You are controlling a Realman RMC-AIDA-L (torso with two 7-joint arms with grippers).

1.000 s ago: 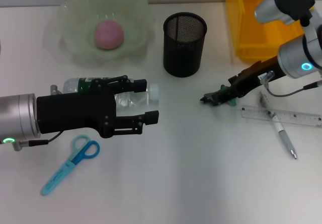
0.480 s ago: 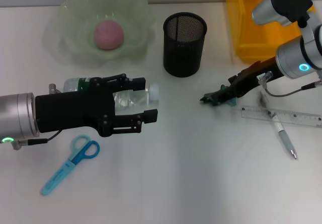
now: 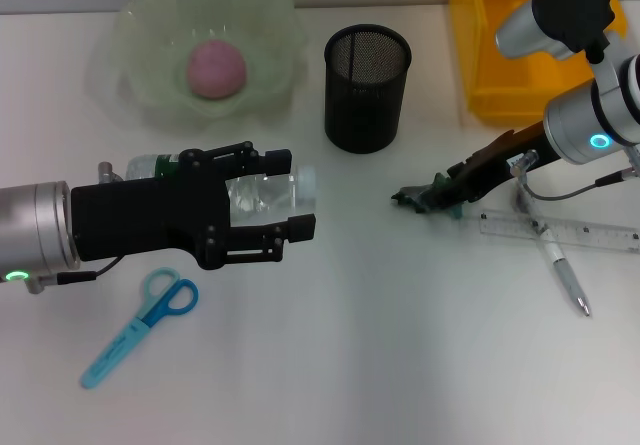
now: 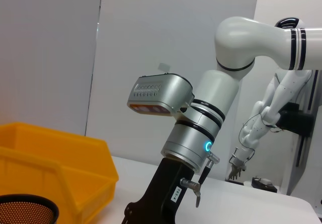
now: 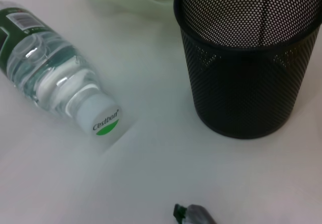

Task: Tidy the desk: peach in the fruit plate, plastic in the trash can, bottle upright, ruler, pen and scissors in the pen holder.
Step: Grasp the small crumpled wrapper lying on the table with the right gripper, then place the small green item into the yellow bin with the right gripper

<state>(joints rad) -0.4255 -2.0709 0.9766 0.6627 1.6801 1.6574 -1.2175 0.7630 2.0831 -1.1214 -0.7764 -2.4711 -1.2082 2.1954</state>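
A white table (image 3: 400, 365) is seen under everything. At the back right, a yellow bin (image 3: 500, 55) is parked, and at the back left a pale green fruit plate (image 3: 150, 85) is found with the pink peach (image 3: 216, 69) already sitting in it. Between those two, the black mesh pen holder (image 3: 367, 87) is stood upright with nothing visible inside.

The left pincer (image 3: 290, 195) is held spread wide well above the clear bottle (image 3: 270, 191), which is lying on its side with its white cap (image 5: 99, 119) pointed toward the pen holder; the fingers aren't touching it. Near the front left, the blue scissors (image 3: 135, 325) are laid flat on the table.

On the right, the right pincer (image 3: 425, 200) is closing on a crumpled bit of greenish plastic (image 3: 445, 205), just above the table. Just beside it, the clear ruler (image 3: 560, 231) is laid flat, with the pen (image 3: 560, 270) crossed over it.
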